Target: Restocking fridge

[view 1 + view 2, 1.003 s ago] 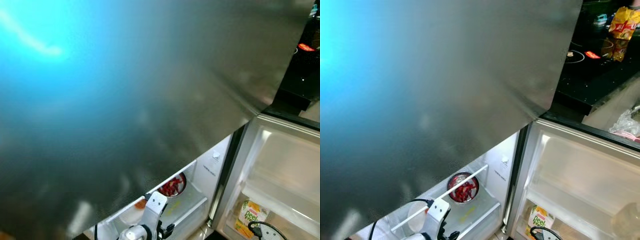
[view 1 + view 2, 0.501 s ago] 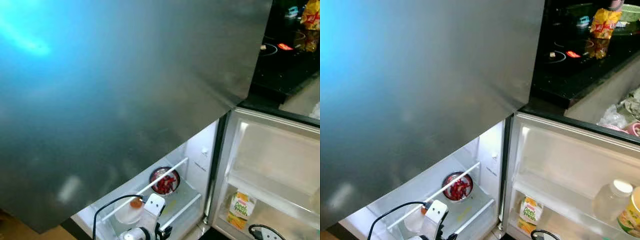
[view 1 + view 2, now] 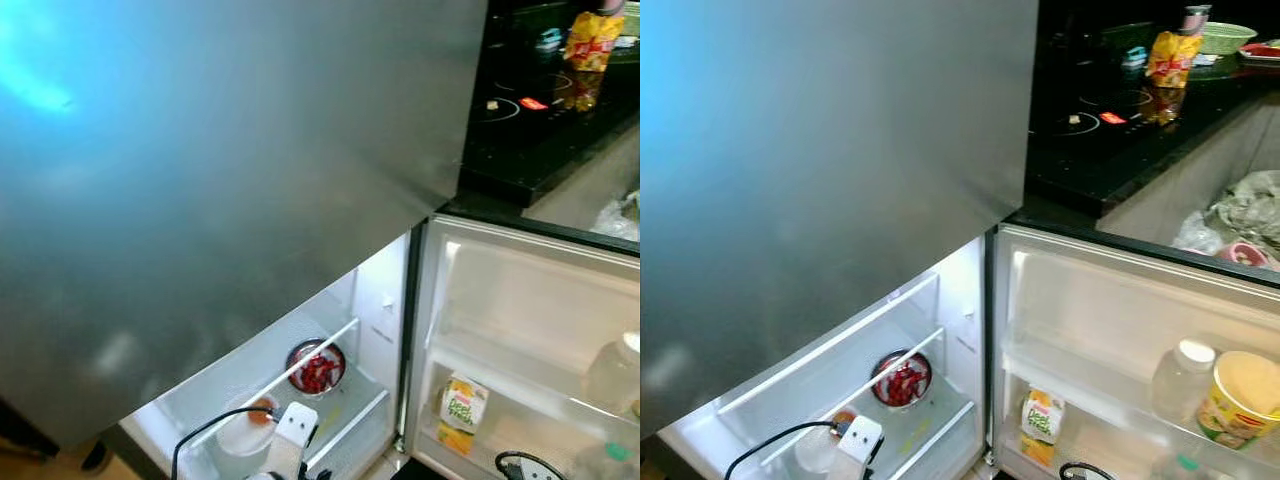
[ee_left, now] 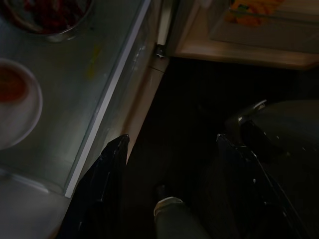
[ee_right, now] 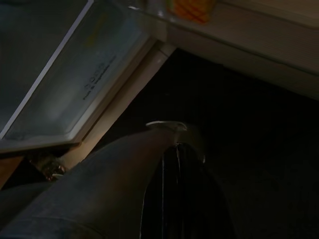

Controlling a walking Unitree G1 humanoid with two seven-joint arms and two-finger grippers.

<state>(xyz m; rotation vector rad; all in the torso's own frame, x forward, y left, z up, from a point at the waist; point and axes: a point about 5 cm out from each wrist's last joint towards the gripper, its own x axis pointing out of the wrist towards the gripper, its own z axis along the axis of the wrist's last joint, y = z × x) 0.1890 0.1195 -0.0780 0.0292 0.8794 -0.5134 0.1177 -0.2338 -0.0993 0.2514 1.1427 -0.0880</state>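
Open fridge: your left gripper, fingers spread and empty, hangs low; right gripper's state is unreadable; the light juice carton dents easily, so grasp its flat sides.

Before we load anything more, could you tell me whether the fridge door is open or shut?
Open: the fridge door is swung wide, showing its shelves with a juice carton.
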